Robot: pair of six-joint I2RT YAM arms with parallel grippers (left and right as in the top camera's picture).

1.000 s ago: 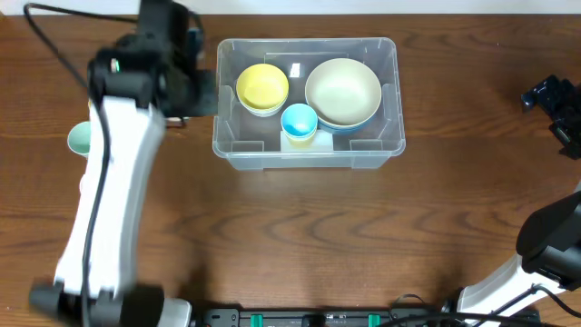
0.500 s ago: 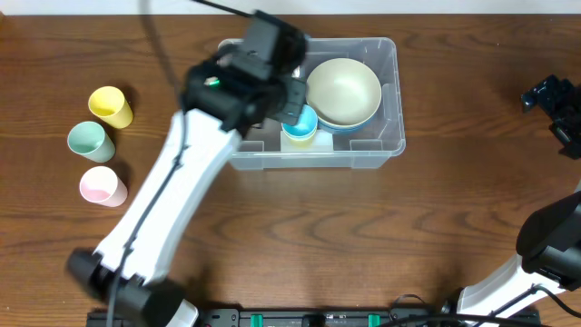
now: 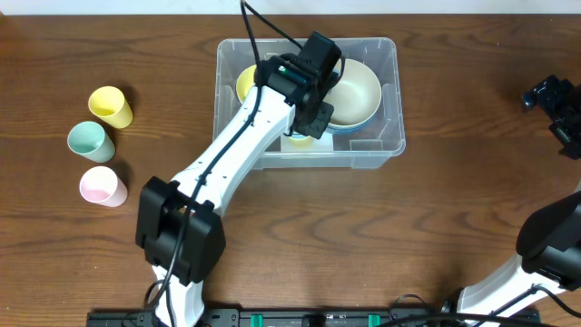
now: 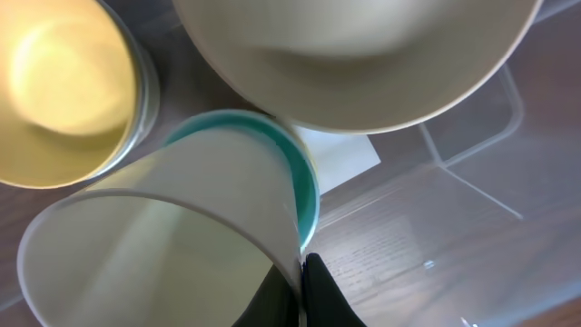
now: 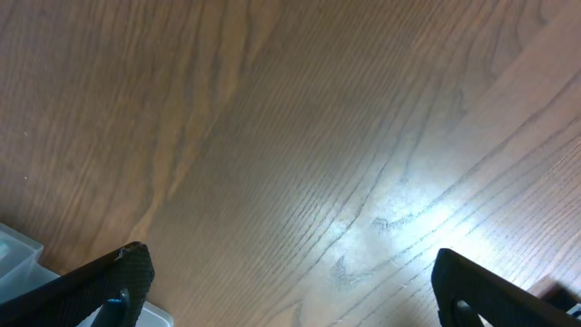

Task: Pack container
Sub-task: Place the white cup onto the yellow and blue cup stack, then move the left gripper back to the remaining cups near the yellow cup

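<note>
Already, a yellow bowl (image 3: 245,82), a cream bowl (image 3: 359,91) and a blue cup (image 4: 307,186) are packed in the container (image 3: 363,156) at the far side of the table (image 3: 363,236). A pale cup (image 4: 154,245) is pinched over the blue cup by the left end effector (image 4: 300,289). Outside, three cups (image 3: 89,141) (yellow, green, pink) are left unpacked, and the right end effector (image 5: 300,282) is spread wide, empty.

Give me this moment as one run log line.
Left gripper: shut on pale plastic cup, over blue cup inside clear rectangular plastic bin | Right gripper: open above brown wooden table

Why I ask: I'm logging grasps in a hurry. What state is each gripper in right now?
Left gripper: closed on the rim of a pale cup, over the container.
Right gripper: open, holding nothing.
</note>
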